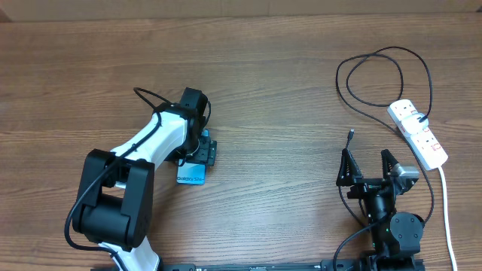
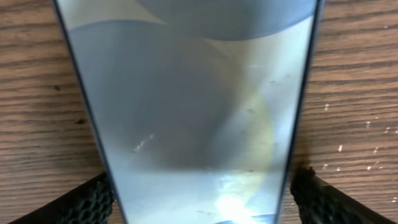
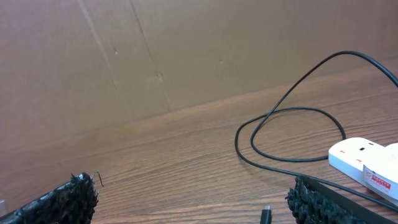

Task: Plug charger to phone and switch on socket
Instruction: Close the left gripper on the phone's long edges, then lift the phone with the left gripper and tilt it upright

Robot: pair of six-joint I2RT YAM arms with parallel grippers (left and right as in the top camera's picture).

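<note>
The left gripper (image 1: 202, 150) straddles the phone (image 1: 191, 175) on the table (image 1: 286, 75), pads (image 2: 93, 202) at its 2 long edges; whether it grips, I cannot tell. The right gripper (image 1: 369, 167) gapes empty beside the charger (image 1: 351, 136) tip. A weak hold could let the phone skid under the plug's push.

The slim black-edged smartphone (image 1: 192, 175) lies left of centre on the wooden tabletop (image 1: 263, 75). The white multi-outlet power strip (image 1: 419, 133) lies right, with the thin black cable (image 1: 392, 50) looped just left of it.

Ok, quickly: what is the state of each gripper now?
Left gripper: straddles the phone; grip cannot be told.
Right gripper: open, holding nothing.
</note>
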